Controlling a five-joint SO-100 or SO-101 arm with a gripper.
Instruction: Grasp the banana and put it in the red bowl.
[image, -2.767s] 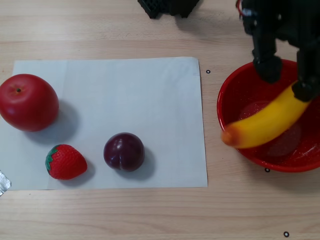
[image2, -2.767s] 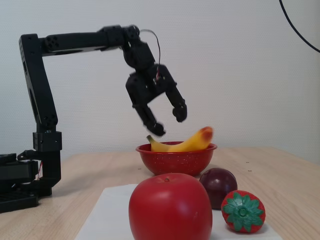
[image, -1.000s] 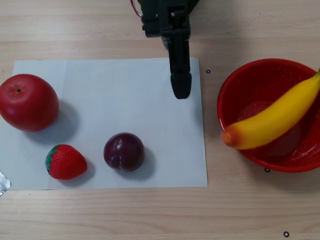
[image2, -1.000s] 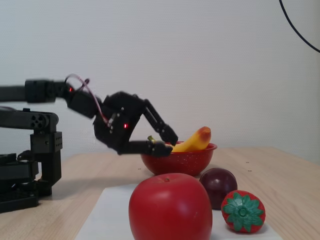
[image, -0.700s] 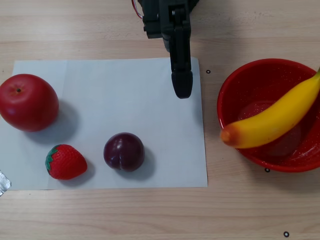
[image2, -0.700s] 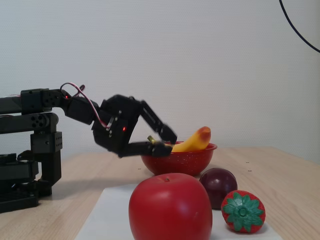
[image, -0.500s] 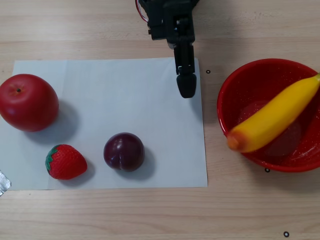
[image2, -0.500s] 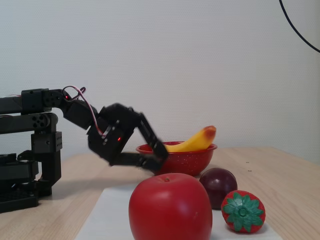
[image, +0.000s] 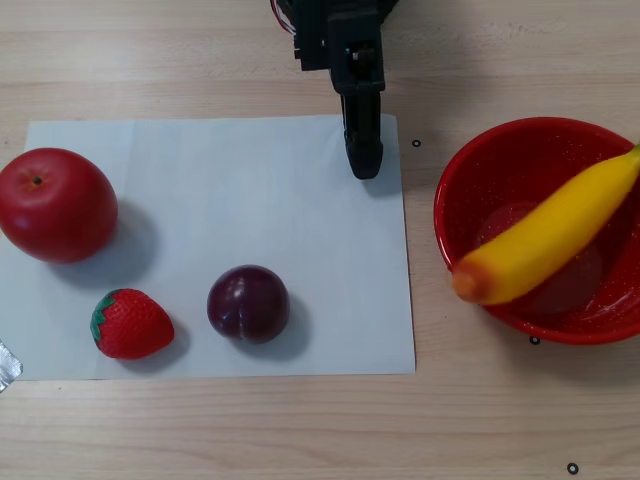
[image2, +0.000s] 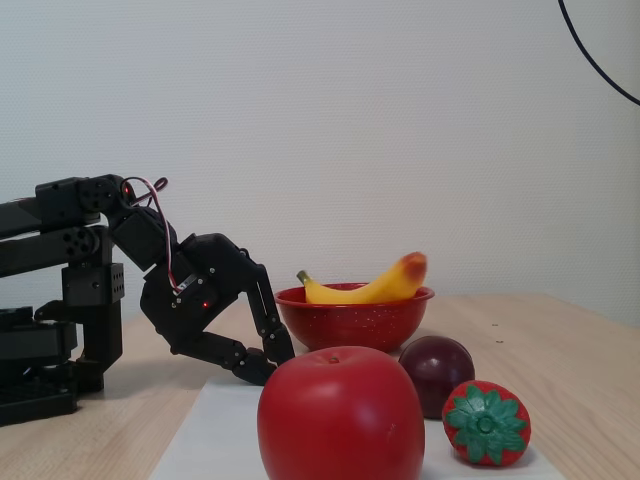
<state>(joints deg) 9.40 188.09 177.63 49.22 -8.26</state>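
Observation:
The banana (image: 550, 235) lies across the red bowl (image: 505, 150) at the right of the other view. Its orange-red end sticks out over the near left rim and its other end runs off the right edge. In the fixed view the banana (image2: 375, 285) rests in the bowl (image2: 355, 322) with its orange end raised. My gripper (image: 365, 165) is shut and empty. Its tip is low over the top right part of the white paper, to the left of the bowl and apart from it. In the fixed view the gripper (image2: 268, 368) rests close to the table.
On the white paper (image: 250, 190) are a red apple (image: 55, 205), a strawberry (image: 130, 323) and a dark plum (image: 248, 303). A foil scrap (image: 5, 365) lies at the left edge. The arm's base (image2: 50, 340) stands at the left of the fixed view.

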